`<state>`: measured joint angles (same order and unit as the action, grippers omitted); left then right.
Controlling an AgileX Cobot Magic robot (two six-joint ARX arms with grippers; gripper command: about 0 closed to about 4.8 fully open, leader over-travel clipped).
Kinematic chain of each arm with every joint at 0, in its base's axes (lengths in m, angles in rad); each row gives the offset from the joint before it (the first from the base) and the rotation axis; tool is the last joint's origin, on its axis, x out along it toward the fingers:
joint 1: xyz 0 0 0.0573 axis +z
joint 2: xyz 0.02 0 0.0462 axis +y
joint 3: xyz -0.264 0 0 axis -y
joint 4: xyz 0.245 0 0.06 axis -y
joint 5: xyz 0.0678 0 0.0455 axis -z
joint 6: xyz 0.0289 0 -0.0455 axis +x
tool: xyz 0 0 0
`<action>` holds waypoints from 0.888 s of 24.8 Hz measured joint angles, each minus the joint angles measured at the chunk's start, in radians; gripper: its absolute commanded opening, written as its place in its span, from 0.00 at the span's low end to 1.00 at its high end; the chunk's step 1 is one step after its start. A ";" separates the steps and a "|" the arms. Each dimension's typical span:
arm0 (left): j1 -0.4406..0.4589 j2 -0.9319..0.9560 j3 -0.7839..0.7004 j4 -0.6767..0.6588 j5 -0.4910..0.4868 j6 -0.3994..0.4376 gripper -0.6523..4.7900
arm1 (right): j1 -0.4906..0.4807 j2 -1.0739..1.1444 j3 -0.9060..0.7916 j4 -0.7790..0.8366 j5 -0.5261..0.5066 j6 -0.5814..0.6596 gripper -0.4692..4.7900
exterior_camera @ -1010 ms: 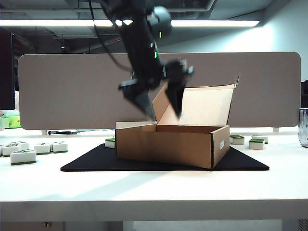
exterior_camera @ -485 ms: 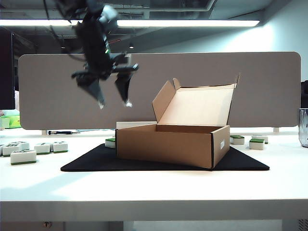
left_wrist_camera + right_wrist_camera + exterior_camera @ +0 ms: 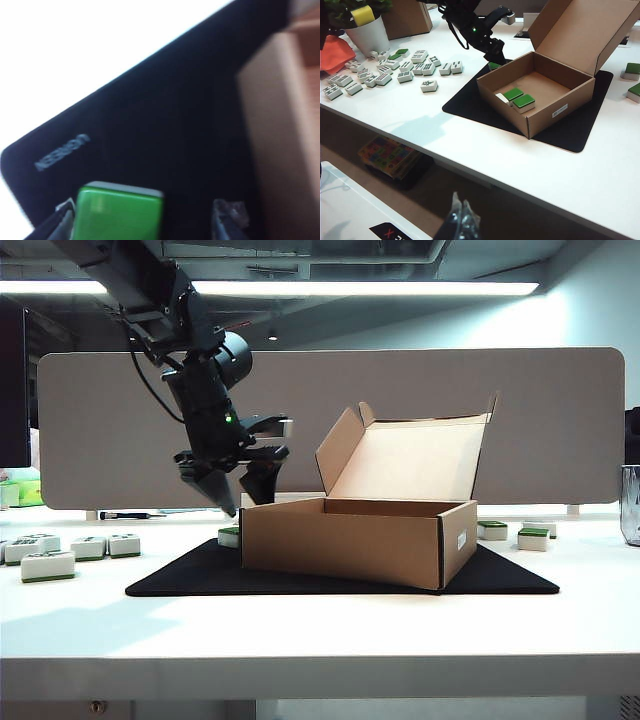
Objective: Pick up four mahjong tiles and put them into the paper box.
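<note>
The paper box (image 3: 355, 540) stands open on a black mat (image 3: 180, 580), lid tilted back. In the right wrist view the box (image 3: 555, 107) holds two green-topped mahjong tiles (image 3: 519, 98) with a pale one beside them. Another tile (image 3: 229, 536) lies on the mat by the box's left wall. My left gripper (image 3: 245, 502) hangs open just above it, pointing down. The left wrist view shows that green tile (image 3: 120, 210) between the spread fingers (image 3: 227, 215), a gap on one side. My right gripper (image 3: 460, 220) is shut, off the table's near edge, holding nothing.
Several loose tiles (image 3: 48, 565) lie on the white table left of the mat, face up (image 3: 395, 70) in the right wrist view. Two more tiles (image 3: 533, 538) sit right of the box. A plant pot (image 3: 367, 32) and a grey partition (image 3: 560, 420) stand behind.
My left arm has swung from above the box to the left and then down beside its left wall, over the tile on the mat. Its jaws stayed open. The right arm kept still.
</note>
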<state>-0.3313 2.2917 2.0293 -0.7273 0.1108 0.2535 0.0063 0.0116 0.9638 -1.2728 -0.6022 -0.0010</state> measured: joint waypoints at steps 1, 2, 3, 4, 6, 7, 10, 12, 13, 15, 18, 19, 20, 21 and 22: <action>0.002 0.003 0.000 0.001 -0.016 0.001 0.76 | 0.000 0.000 0.000 0.000 0.000 0.000 0.09; 0.002 0.004 0.000 0.001 -0.037 0.001 0.76 | 0.000 0.000 0.000 0.000 0.000 0.000 0.09; 0.002 0.003 0.000 0.004 -0.042 0.001 0.76 | 0.000 0.000 0.000 0.000 0.000 0.000 0.09; 0.002 0.003 0.000 0.007 -0.043 0.001 0.76 | 0.000 0.000 0.000 0.000 0.000 0.000 0.09; -0.001 0.008 0.000 0.011 -0.043 0.001 0.76 | 0.000 0.000 0.000 0.000 0.000 0.000 0.09; -0.002 0.016 0.000 0.012 -0.043 0.001 0.76 | 0.000 0.000 0.000 0.000 0.000 0.000 0.09; -0.002 0.037 0.000 -0.002 -0.044 0.001 0.76 | 0.000 0.000 0.000 0.000 0.000 0.000 0.09; -0.001 0.043 0.000 -0.014 -0.044 0.001 0.76 | 0.000 0.000 0.000 0.000 0.000 0.000 0.09; 0.000 0.043 0.000 -0.016 -0.044 0.001 0.76 | 0.000 0.000 0.000 0.000 0.000 0.000 0.09; 0.005 0.043 0.000 -0.011 -0.044 0.001 0.76 | 0.000 0.000 0.000 0.000 0.000 0.000 0.09; 0.006 0.043 0.000 -0.012 -0.044 0.000 0.73 | 0.000 0.000 0.000 0.000 0.000 0.000 0.09; 0.006 0.043 0.000 -0.014 -0.044 0.001 0.73 | 0.000 0.000 0.000 0.000 0.000 0.000 0.09; 0.005 0.043 0.000 -0.021 -0.044 0.000 0.69 | 0.000 0.000 0.000 0.000 0.000 0.000 0.09; 0.005 0.047 0.000 -0.029 -0.044 0.001 0.62 | 0.000 0.000 0.000 0.000 0.000 0.000 0.09; 0.005 0.048 0.000 -0.033 -0.044 0.001 0.51 | 0.000 0.000 0.000 0.000 0.000 0.000 0.09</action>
<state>-0.3264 2.3398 2.0296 -0.7601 0.0666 0.2543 0.0063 0.0116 0.9642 -1.2728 -0.6022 -0.0010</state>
